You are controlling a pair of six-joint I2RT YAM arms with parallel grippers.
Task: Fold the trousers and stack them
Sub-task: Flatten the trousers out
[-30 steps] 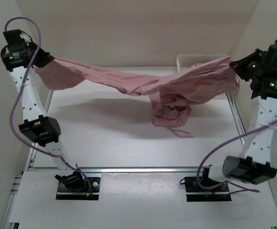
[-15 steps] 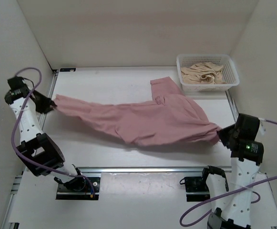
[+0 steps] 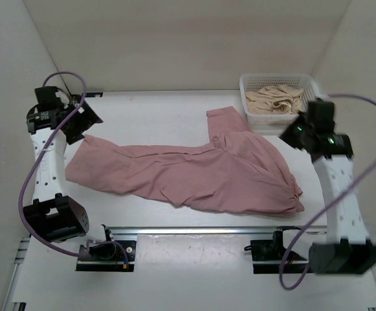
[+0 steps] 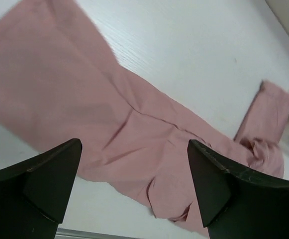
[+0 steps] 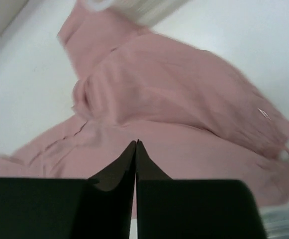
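The dusty-pink trousers [image 3: 194, 172] lie spread flat across the table, with one leg end turned up towards the back [image 3: 223, 120]. My left gripper [image 3: 86, 124] hangs open above and just behind their left end, holding nothing. In the left wrist view the gripper [image 4: 134, 144] has its fingers [image 4: 49, 174] wide apart, with the trousers [image 4: 84, 109] below. My right gripper [image 3: 286, 134] hovers above the right part of the trousers, shut and empty. The right wrist view shows the gripper [image 5: 136, 143] with its tips pressed together over the trousers [image 5: 184, 99].
A white basket [image 3: 243, 84] holding a beige cloth [image 3: 275, 100] stands at the back right, close behind my right gripper. Walls enclose the table on the left, back and right. A metal rail [image 3: 194, 229] runs along the front edge.
The trousers, held stretched in the air between both grippers a second ago, now lie on the table. Both grippers let go and moved away; the left stays open, the right has shut.
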